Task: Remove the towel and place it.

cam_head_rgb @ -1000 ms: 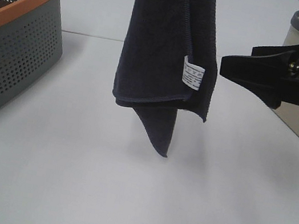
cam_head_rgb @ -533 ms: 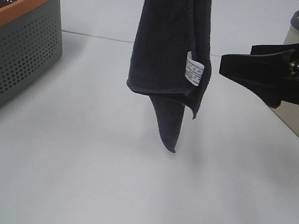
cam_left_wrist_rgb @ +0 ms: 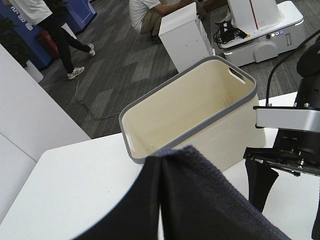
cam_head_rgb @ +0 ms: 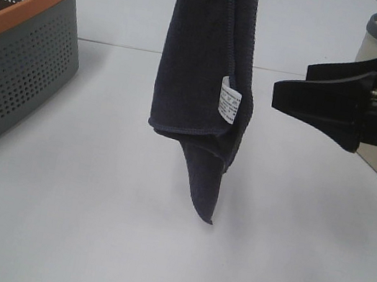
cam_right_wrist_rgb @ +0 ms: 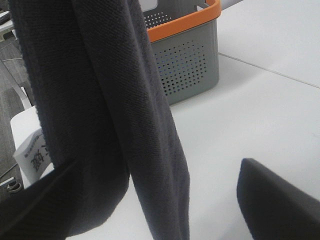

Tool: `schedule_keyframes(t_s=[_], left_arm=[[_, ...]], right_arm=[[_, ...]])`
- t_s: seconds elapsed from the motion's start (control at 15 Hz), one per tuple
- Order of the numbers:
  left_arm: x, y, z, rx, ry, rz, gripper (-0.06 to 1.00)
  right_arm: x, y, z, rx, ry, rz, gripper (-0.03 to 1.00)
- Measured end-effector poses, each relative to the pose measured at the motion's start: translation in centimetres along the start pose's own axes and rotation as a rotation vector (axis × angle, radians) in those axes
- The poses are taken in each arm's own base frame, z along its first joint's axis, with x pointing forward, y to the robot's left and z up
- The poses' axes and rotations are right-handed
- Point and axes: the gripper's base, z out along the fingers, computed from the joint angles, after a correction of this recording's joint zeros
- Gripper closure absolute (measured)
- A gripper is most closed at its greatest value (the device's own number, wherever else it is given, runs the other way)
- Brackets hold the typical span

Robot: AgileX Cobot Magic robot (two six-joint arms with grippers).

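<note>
Hanging limp from 12 o'clock over the counter [cam_head_rgb: 83, 239]: towel [cam_head_rgb: 203, 56]. Right pincer [cam_head_rgb: 293, 78] at its 3 o'clock, spread wide, not touching.
Left wrist: towel [cam_left_wrist_rgb: 200, 200] bunched up close; left pincer shut on the towel.
Right wrist: soft, light terry, will sag. I'd pinch the hem near the care label [cam_right_wrist_rgb: 32, 155].

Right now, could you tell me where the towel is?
In the high view the towel hangs mid-frame over the table, between the grey basket on the left and the right gripper.
</note>
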Motion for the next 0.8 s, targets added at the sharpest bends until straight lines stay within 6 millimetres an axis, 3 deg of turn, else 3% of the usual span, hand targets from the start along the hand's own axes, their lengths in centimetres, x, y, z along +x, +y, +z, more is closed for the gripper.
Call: schedule_keyframes(t_s=[0.33,0.47,0.8], left_arm=[[0.0,0.0,0.0,-0.004,-0.001,0.0,0.94],[0.2,0.1,0.3,0.0,0.003,-0.004,0.94],[0.7,0.3,0.8,0.004,0.01,-0.015,0.94]], right_arm=[[-0.1,0.6,0.0,-0.051,-0.011,0.025,0.22],[0.1,1.5,1.1,-0.062,0.025,0.009,0.22],[0.2,1.9,3.0,0.122,0.116,-0.079,0.22]])
